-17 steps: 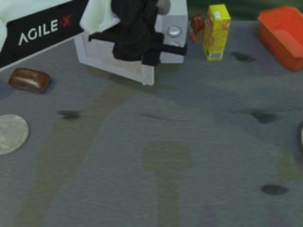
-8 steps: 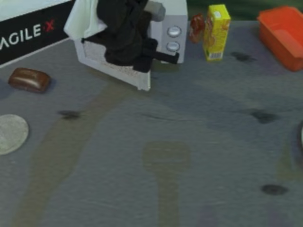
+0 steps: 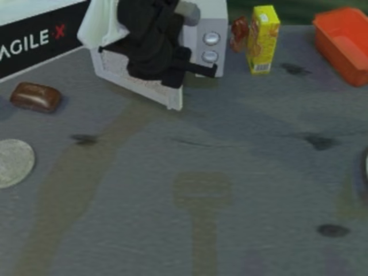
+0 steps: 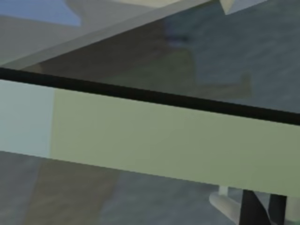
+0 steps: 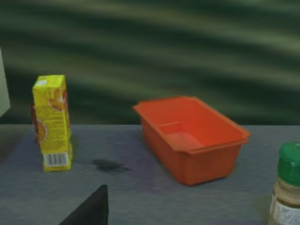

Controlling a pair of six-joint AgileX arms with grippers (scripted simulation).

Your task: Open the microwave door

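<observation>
A large white microwave [image 3: 201, 34] stands at the far edge of the bench [image 3: 230, 172], seen from above. Its door [image 3: 146, 89], hinged at the microwave's left, now stands swung well out from the front, with its free edge angled toward the bench's middle. Compared with 1 second ago the door sits slightly wider and both silver knobs on the microwave's right panel are uncovered; over the last half second nothing has shifted, which suggests the opening pull is finished or nearly so. The left claw [image 3: 198, 69] hangs over the door just in front of the microwave; I cannot tell whether its fingers are apart or together. To the microwave's right stand a yellow carton [image 3: 263, 39] and, farther right, an orange bin [image 3: 344, 43]. The right claw is out of sight.
</observation>
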